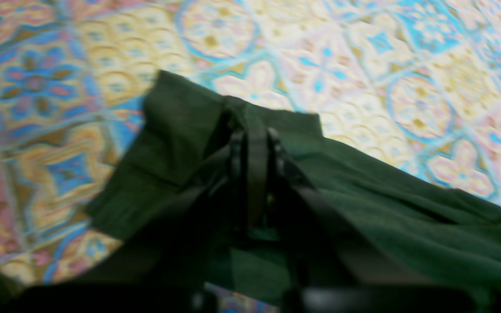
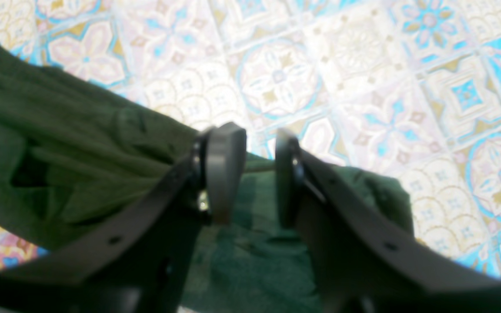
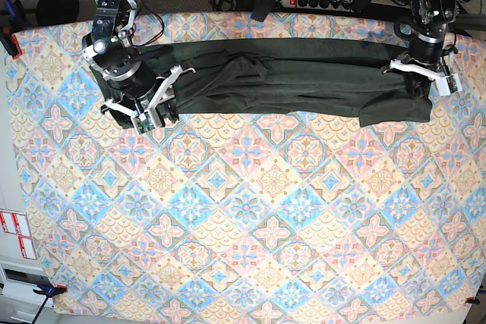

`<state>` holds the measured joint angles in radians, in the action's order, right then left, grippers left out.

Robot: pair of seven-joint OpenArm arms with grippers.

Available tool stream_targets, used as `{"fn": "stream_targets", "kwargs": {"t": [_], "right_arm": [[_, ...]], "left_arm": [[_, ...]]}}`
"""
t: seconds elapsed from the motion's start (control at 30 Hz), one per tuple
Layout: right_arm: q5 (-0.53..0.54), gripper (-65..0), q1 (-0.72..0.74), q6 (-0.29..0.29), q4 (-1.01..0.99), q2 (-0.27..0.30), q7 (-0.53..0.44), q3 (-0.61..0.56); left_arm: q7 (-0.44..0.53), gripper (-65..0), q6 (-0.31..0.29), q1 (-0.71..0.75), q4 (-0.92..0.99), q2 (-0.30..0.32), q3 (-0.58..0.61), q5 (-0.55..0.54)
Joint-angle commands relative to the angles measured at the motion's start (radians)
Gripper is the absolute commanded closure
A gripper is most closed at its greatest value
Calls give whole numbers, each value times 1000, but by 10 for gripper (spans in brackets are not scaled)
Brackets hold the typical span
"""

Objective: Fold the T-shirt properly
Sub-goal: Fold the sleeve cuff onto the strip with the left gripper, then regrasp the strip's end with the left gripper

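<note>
T-shirt (image 3: 288,81) lay along desk's far edge; left pincer (image 1: 255,143) clenched on cloth, right pincer (image 2: 255,171) apparently released. Regrip before folding.

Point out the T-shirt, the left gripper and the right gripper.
T-shirt (image 3: 304,81), base view, middle of the stretched body.
Left gripper (image 1: 255,143), left wrist view, fingertips pinching fabric.
Right gripper (image 2: 260,169), right wrist view, gap between parted fingertips.

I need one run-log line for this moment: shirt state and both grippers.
T-shirt: stretched in long band along far table edge | left gripper: shut on T-shirt | right gripper: open, astride T-shirt end
</note>
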<state>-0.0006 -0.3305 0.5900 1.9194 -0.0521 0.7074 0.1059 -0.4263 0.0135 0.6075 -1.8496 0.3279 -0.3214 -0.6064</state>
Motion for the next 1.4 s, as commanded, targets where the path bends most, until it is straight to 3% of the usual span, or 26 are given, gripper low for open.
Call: {"fn": "stream_targets", "kwargs": {"t": [0.0,0.2,0.4,0.47,0.7,0.87,1.17,1.37], "right_arm": [[14,-161,3,-2,18,2,-21,-1],[14,-161,0,-2,18,2,-21,-59],[14,-161,0,-2,18,2,-21,-64],[14,-161,1,-2,18,2,-21,-64],[14,-161,-2,-2,18,2,-21,-64],[14,-161,1,-2,18,2,-21,-64],[14,-161,3,-2,18,2,-21,-64],[14,-161,3,-2,18,2,-21,-64]], "left_arm": [[22,0,-5,7,-11,9,-6,-2],[-13,-12,-5,-2,106,9,1,-5],[-202,-281,-5,-85,152,-9,-25,-11],[-214,-326,-8,-85,146,-9,-51,-14],[-219,-328,-11,-97,153,-3,-177,-7],[-222,-328,-11,-140,207,78,-187,-2],[-405,-332,-16,-312,367,234,-5,-4],[-432,-333,-129,-326,362,279,46,-4]]}}
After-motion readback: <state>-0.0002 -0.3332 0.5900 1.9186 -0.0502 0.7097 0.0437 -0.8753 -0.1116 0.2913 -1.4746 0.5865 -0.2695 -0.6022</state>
